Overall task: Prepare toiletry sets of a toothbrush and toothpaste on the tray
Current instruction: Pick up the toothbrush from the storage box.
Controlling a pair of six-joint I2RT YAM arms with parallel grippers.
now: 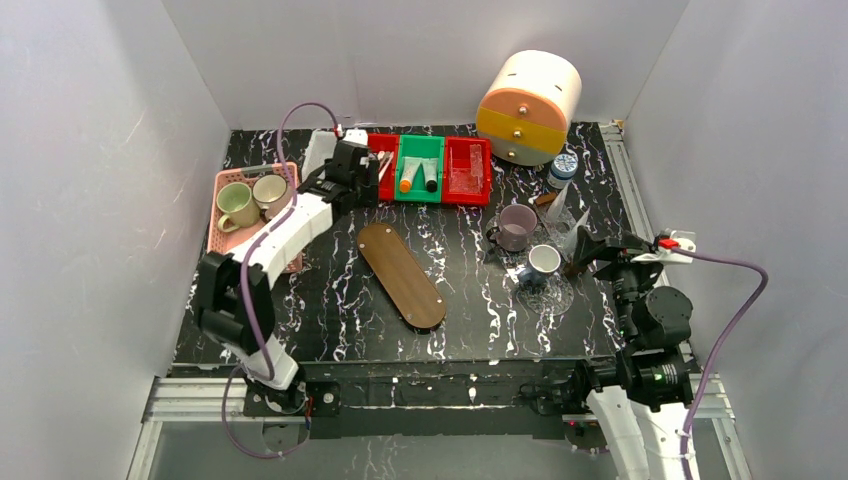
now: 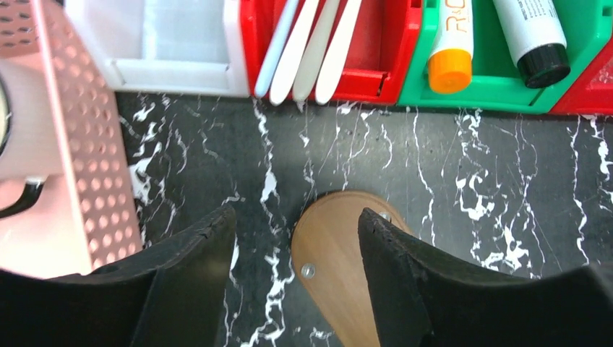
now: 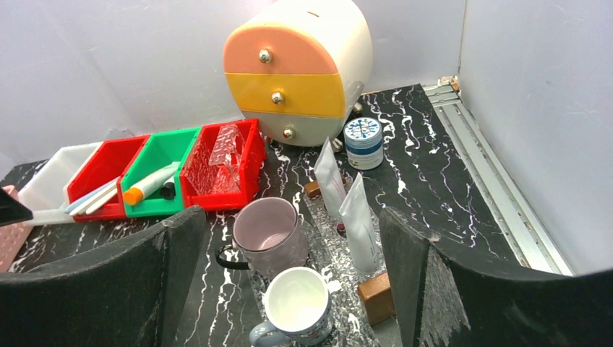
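Note:
Several slim white toothbrushes lie in a red bin. Two white tubes lie in the green bin beside it, one with an orange cap, one with a dark cap. The oval wooden tray lies bare mid-table; its far end shows between my left fingers. My left gripper is open and empty above the table, just short of the toothbrush bin; it also shows in the top view. My right gripper is open and empty at the right.
A pink basket with two mugs stands left. A white bin and a second red bin flank the others. A purple mug, a white mug and two upright tubes stand on a silver mat. A drawer unit stands behind.

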